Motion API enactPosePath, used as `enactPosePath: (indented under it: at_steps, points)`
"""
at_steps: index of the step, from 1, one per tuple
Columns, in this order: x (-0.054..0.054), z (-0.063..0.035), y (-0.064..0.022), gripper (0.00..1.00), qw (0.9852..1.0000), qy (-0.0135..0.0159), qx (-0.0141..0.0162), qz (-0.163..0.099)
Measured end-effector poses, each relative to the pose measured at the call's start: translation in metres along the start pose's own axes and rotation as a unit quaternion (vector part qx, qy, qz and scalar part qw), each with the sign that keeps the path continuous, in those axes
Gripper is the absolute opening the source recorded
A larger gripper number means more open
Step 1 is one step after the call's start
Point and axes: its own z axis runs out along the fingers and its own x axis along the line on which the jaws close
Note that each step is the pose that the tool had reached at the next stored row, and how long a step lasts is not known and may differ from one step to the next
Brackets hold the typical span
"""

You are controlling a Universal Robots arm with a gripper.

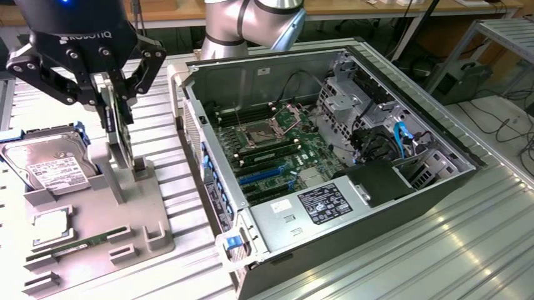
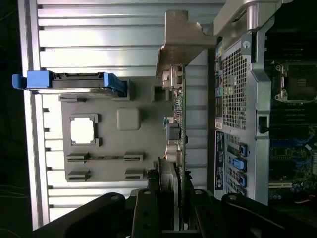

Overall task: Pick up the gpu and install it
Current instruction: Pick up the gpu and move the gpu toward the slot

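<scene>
In the exterior view, the gripper is seen at the upper left, its fingers drawn in narrowly and clamped on the gpu. The card is held upright, on edge, over the grey tray, near the hard drive. Whether its lower edge is clear of the tray's holder cannot be told. A CPU and a RAM stick are laid in the tray. The open case stands to the exterior view's right, its motherboard exposed.

In the wrist view, the gpu is seen edge-on, gripped between the fingers, with its bracket at the end away from the gripper. The tray, the hard drive and the CPU lie beyond the card, and the case is just beside it.
</scene>
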Motion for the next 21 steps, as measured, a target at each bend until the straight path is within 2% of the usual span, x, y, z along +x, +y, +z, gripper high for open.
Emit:
enactPosePath:
  at_steps: [10,12,21]
  points:
    - [0.0,-0.0206,0.0,0.28,1.0,0.0,-0.0026,0.0]
    - [0.0,-0.0215,0.0001,0.28,1.0,0.0,-0.0037,0.0]
    - [-0.001,-0.0214,0.0,0.28,1.0,0.0,-0.0039,0.0]
